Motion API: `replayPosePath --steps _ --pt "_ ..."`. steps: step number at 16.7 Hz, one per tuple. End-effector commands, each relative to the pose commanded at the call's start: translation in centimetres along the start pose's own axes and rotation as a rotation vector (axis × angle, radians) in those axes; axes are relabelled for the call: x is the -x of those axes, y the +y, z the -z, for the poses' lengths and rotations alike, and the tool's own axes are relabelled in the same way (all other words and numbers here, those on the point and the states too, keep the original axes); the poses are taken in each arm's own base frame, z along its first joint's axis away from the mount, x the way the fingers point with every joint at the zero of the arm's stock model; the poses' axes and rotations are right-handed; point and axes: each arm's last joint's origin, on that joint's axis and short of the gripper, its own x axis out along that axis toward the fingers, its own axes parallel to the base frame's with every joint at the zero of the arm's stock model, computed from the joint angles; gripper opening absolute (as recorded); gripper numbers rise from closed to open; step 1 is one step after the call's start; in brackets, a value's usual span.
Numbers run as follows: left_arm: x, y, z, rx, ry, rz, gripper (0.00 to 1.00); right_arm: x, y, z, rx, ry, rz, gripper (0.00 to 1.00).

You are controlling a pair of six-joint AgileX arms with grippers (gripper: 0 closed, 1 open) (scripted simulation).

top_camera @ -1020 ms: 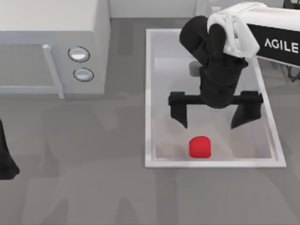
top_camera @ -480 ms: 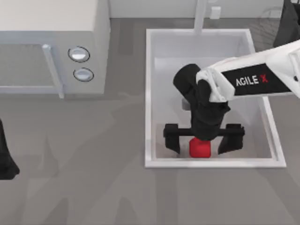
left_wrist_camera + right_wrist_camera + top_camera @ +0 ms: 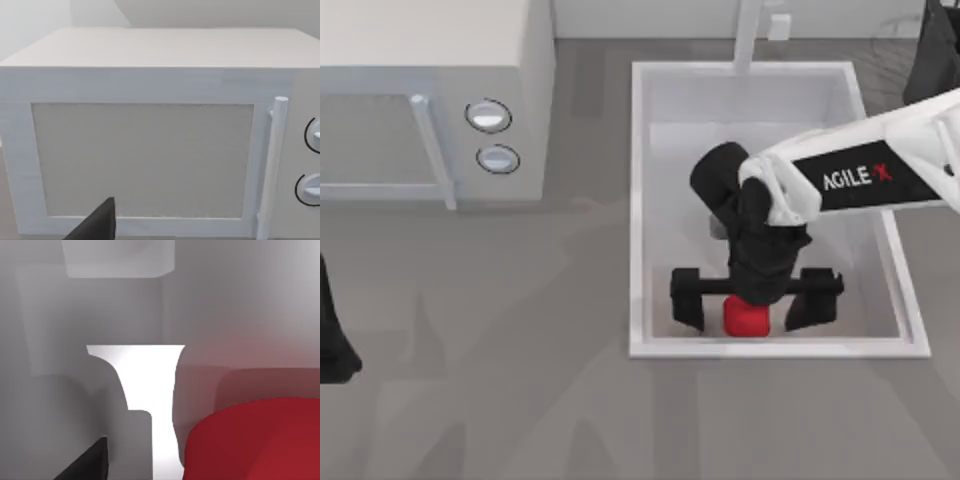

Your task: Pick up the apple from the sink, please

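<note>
The large white rectangular sink [image 3: 640, 200] occupies the table's right half. The white box microwave with two round knobs [image 3: 430, 100] [image 3: 150, 150] stands to its left. The small red rounded apple [image 3: 746, 320] [image 3: 260, 440] lies in the basin against the near wall, between the right gripper's [image 3: 754, 312] spread fingers. The left gripper [image 3: 332, 340] sits at the table's left edge.

Red apple [image 3: 747, 319], white sink [image 3: 640, 200]

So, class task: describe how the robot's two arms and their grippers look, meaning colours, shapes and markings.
The right arm has a white boxy shell with a black panel lettered AGILE X, then a rounded black wrist. The right gripper is black: a straight crossbar with two tapered, wedge-like fingers. The left arm at the table's left edge is a dark black form, and a black finger tip appears in the left wrist view.
</note>
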Motion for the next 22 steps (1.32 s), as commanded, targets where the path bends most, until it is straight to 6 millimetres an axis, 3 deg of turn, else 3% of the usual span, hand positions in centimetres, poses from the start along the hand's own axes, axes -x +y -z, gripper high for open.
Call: replayPosePath --steps 12,20,21,22 --pt "0.0 0.0 0.0 0.0 0.0 0.0 1.0 0.0 0.0 0.0 0.0 0.0 0.0 0.02" --pt "0.0 0.0 0.0 0.0 0.0 0.0 1.0 0.0 0.0 0.0 0.0 0.0 0.0 0.0" --pt "0.0 0.0 0.0 0.0 0.0 0.0 1.0 2.8 0.1 -0.5 0.009 -0.048 0.0 0.0" --pt "0.0 0.0 0.0 0.0 0.0 0.0 1.0 2.9 0.1 -0.5 0.009 -0.048 0.0 0.0"
